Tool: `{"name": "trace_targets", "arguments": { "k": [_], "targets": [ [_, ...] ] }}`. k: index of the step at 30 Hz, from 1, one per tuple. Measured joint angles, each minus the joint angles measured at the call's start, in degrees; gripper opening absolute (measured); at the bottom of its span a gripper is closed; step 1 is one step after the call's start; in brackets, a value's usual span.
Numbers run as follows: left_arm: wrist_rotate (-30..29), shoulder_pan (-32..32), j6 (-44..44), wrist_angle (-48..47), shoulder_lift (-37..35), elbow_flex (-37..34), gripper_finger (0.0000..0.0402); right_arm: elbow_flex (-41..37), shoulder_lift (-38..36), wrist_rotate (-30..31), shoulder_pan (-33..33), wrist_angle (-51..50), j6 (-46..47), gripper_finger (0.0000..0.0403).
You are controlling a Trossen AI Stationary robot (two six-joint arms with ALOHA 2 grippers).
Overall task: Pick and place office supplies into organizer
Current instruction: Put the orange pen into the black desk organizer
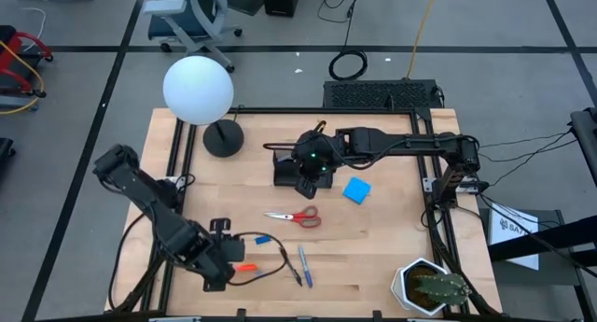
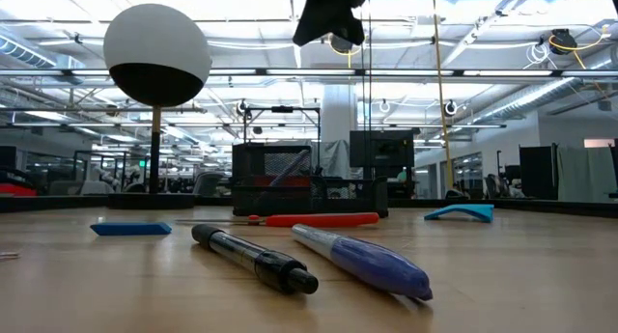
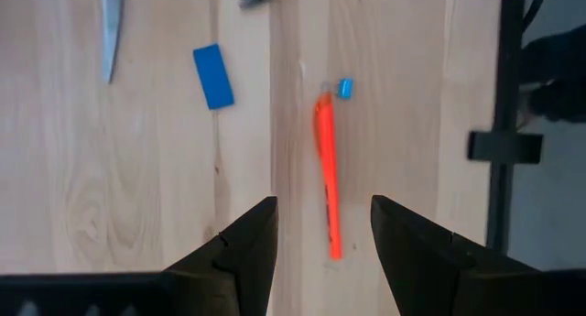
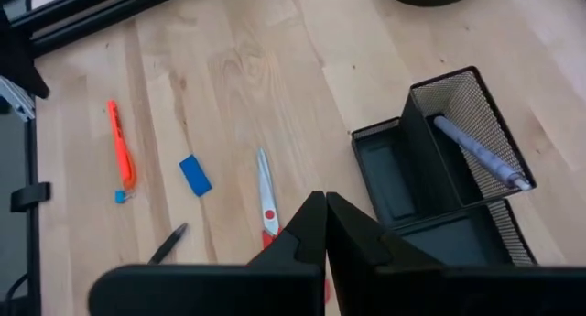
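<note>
Orange pen (image 3: 326, 174): flat on the worktop (image 1: 373, 257), long axis in line with the gap of the left claw (image 3: 322, 252).
Left claw: spread open, empty, over the pen.
Right claw (image 4: 326, 226): closed, empty, above the organizer (image 4: 439, 169).
Organizer: a greyish pen (image 4: 481, 153) leans inside the tall section; its near edge is cut off.

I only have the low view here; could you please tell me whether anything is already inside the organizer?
Observer: Yes. The right wrist view shows one greyish pen lying in the tall mesh compartment of the organizer.
Operator: Thank you. Which gripper is the dark shape at the top of my picture?
Observer: That is the right gripper, shut, hanging above the table by the organizer.
Operator: And where is the left one, please?
Observer: The left gripper is open above the orange pen, which lies flat in line with the gap between its fingers.
</note>
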Motion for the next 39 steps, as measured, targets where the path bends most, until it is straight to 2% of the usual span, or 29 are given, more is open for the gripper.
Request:
{"name": "trace_targets", "arguments": {
  "k": [12,17,25,31,39],
  "targets": [
    [-1.85,-2.94,-0.32,1.93,5.31,-0.26,0.0182,0.0,0.02,0.08,2.1,0.01,1.7,0.0],
    [-0.29,-4.25,-3.48,9.81,5.45,-5.0,0.0182,0.0,0.02,0.08,2.69,0.01,1.7,0.0],
    [1.03,-6.11,-6.89,12.56,5.45,-11.59,0.0182,0.0,0.02,0.1,2.69,0.01,1.72,0.0],
    [5.72,-6.29,-5.15,25.28,5.45,-17.81,0.0182,0.0,0.02,0.08,2.69,0.01,1.76,0.0],
    [5.66,-5.61,-7.01,25.47,5.45,-21.07,0.0182,0.0,0.04,-0.01,2.69,0.01,2.81,0.0]
  ]
}}
